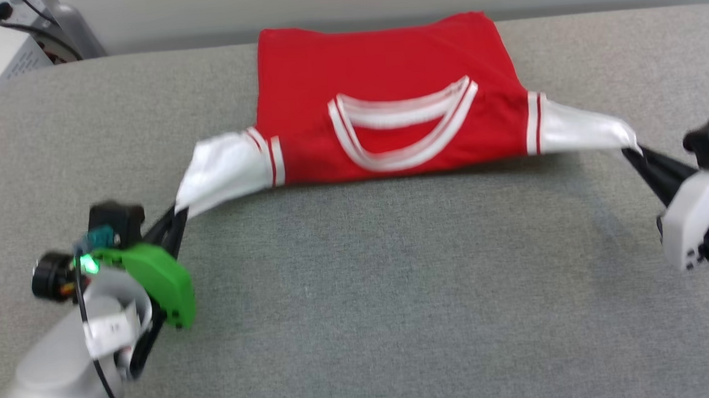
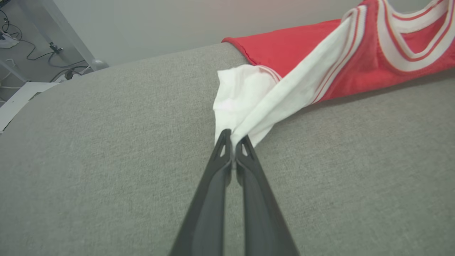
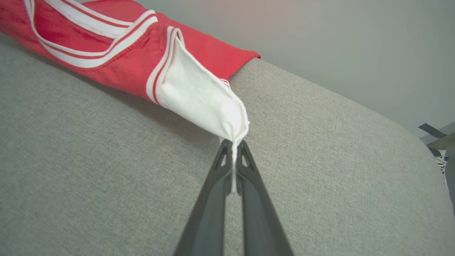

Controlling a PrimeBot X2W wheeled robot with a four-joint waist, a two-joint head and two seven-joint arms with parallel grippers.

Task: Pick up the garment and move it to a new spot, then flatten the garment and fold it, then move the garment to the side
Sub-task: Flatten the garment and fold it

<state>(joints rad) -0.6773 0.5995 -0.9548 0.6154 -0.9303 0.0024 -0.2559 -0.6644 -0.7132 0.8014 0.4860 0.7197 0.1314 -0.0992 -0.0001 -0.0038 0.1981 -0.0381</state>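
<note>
Red garment (image 1: 384, 80) on grey table (image 1: 360, 297); left gripper (image 1: 178, 211), eight o'clock, and right gripper (image 1: 633, 152), three o'clock, each clench one of its white sleeves (image 1: 223, 170).

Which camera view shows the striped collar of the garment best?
The head view: the whole collar shows on the red garment. The left wrist view cuts it off at its top right corner; the right wrist view, at its top left.

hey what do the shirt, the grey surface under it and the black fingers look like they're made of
The garment: soft matte knit, likely cotton or polyester; it drapes and creases, with ribbed striped trim. The surface: grey woven fabric covering, matte, with a visible fine weave. The fingers: probably hard black plastic, smooth with a slight sheen.
</note>
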